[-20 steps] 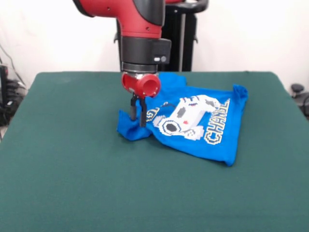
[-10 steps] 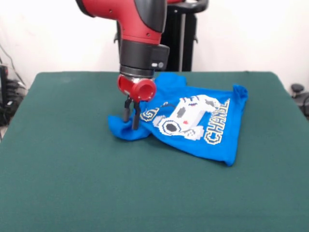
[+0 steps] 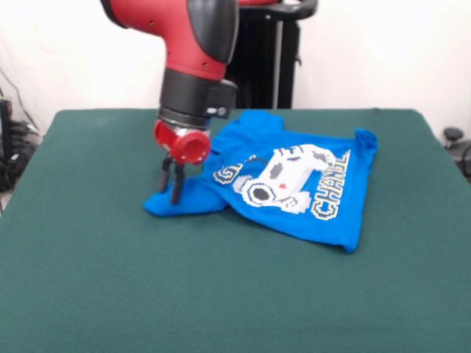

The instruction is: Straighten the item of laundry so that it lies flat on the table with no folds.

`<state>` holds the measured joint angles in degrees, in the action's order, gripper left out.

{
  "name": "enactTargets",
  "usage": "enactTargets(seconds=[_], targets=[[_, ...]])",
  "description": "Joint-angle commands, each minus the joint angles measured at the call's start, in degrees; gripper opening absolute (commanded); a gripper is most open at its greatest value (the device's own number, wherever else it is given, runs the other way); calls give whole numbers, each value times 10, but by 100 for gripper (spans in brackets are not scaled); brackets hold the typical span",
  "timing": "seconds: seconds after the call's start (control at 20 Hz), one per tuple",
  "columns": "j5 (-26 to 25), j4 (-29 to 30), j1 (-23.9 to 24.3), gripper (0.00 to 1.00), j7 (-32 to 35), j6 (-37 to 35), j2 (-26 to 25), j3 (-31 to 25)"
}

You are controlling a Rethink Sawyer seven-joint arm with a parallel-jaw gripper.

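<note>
The item of laundry (image 3: 294, 184), a bright blue T-shirt with a white-grey controller print and pixel lettering, lies on the green table (image 3: 110, 279) right of centre. Its left sleeve is drawn out to the left, and folds remain along its right and lower edges. My gripper (image 3: 168, 193) hangs from the red and black arm over that left sleeve end. Its two dark fingers (image 3: 176, 190) stand apart, pressing the blue cloth against the table.
Black stand posts (image 3: 276, 59) rise behind the table's far edge. Cables and dark equipment (image 3: 11, 140) sit off the left side, and a dark object (image 3: 456, 143) lies off the right side.
The gripper has moved left across the table, dragging the shirt's left sleeve with it. The sleeve now stretches further out from the shirt's body.
</note>
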<state>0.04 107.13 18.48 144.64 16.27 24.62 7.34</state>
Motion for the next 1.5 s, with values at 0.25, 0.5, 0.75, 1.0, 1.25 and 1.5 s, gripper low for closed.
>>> enactTargets(seconds=[0.25,0.5,0.75,1.0,1.25,1.5], targets=[[42,-101,-36,100,37,87,-83,36],[37,-94,-43,100,37,86,-74,44],[22,-93,-35,100,41,81,-70,32],[-24,-80,7,100,36,24,-39,-18],[-67,-50,52,100,20,-53,3,-68],[-134,-4,135,100,13,-101,38,-167]])
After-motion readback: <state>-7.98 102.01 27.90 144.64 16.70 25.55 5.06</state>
